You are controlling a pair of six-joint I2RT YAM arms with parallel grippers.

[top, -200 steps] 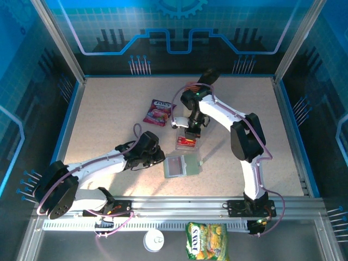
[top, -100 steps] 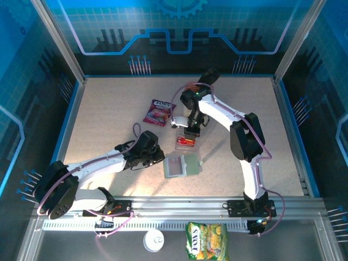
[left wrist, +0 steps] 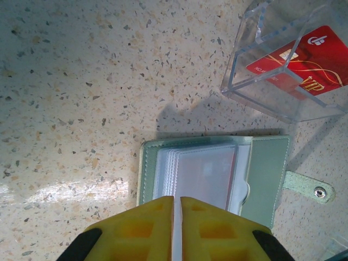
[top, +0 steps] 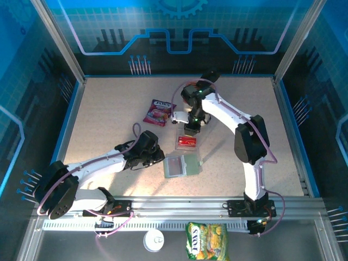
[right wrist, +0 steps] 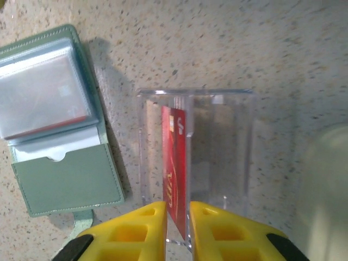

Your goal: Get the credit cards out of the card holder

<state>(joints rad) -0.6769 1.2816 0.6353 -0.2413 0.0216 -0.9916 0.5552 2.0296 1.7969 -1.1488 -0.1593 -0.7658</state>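
Speckled desk (top: 109, 119): one credit card (right wrist: 174, 157) sits in a clear box (right wrist: 228, 152), right tool (right wrist: 178, 223) barely parted, empty above; left tool (left wrist: 176, 202) closed at the card holder (left wrist: 266, 168); next, probably fetch another.

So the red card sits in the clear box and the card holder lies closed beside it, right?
Not closed. The left wrist view shows the card holder lying open, with its clear sleeves exposed. The rest holds: the red card sits in the clear box beside it.

One card holder (top: 181, 166), two packets (top: 158, 112), perhaps one card (right wrist: 174, 157).
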